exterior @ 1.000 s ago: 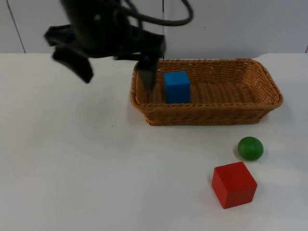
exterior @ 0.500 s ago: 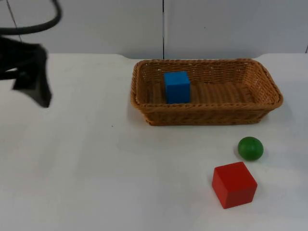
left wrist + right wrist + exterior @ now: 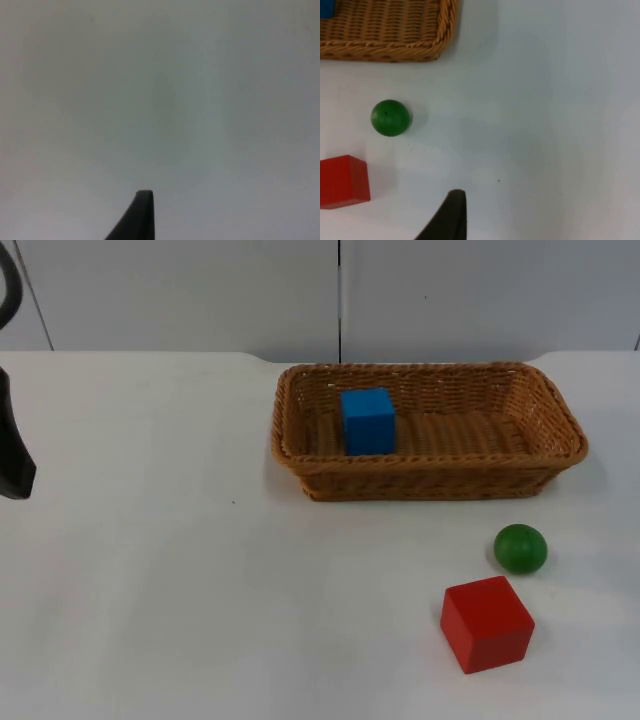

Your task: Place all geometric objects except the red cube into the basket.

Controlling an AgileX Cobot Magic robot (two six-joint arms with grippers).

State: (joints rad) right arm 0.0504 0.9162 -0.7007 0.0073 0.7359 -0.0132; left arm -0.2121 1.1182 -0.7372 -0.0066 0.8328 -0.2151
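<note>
A brown wicker basket (image 3: 430, 483) stands at the back of the table, right of centre. A blue cube (image 3: 367, 420) rests inside it near its left end. In front of the basket's right half, a green ball (image 3: 521, 548) lies on the table, with a red cube (image 3: 487, 623) just in front of it to the left. My left gripper (image 3: 12, 445) is at the table's far left, well away from the basket, over bare table (image 3: 160, 100). My right gripper (image 3: 451, 216) hovers over the table beside the green ball (image 3: 390, 117) and the red cube (image 3: 342, 181), apart from both.
The grey partition wall (image 3: 340, 290) closes the table at the back. White table top (image 3: 180, 590) stretches wide to the left of and in front of the basket. In the right wrist view, the basket's corner (image 3: 437, 47) lies beyond the ball.
The left arm has pulled away from the basket's left end, leftward to the picture's edge. The blue cube, ball and red cube have not moved.
</note>
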